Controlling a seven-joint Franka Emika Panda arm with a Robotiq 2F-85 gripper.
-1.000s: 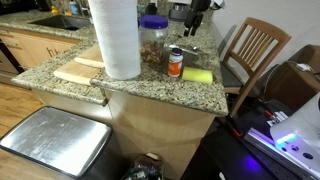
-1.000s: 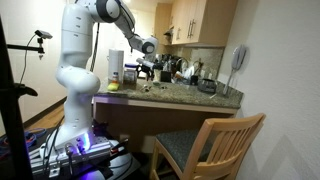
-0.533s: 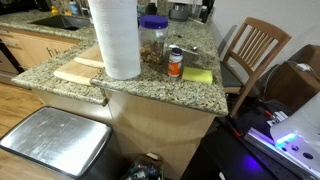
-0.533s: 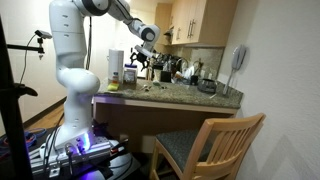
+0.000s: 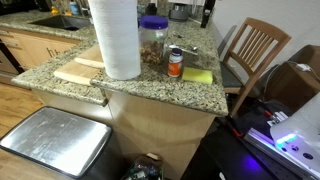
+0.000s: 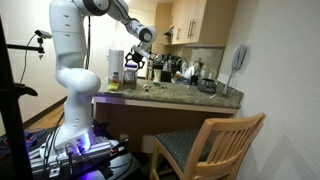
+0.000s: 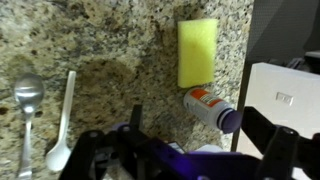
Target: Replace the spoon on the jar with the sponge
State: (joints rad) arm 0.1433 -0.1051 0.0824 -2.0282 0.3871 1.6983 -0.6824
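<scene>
The sponge (image 7: 198,52) lies flat on the speckled granite counter (image 7: 100,40), yellow face up. In the wrist view it sits ahead of the jaws and well clear of them, nearer the right-hand finger than the left. The small orange bottle (image 7: 212,108) with a purple cap stands just beside it, between the sponge and the gripper (image 6: 136,63). In an exterior view the sponge (image 5: 197,75) rests near the counter's edge, the orange bottle (image 5: 175,62) beside it and the jar (image 5: 153,40) with its blue-purple lid a little further back, next to a tall paper towel roll (image 5: 115,38). The gripper hangs above the counter. Its fingers (image 7: 135,118) are spread wide apart, with nothing held between them and nothing touching them. A metal spoon (image 7: 27,100) and a white plastic spoon (image 7: 62,130) lie side by side on the counter, off to the left of the jaws. I cannot make out the jar in the wrist view. The bottle's label carries dark print, and a white box (image 7: 285,98) at the right bears a small mark, but both are too small to read.
</scene>
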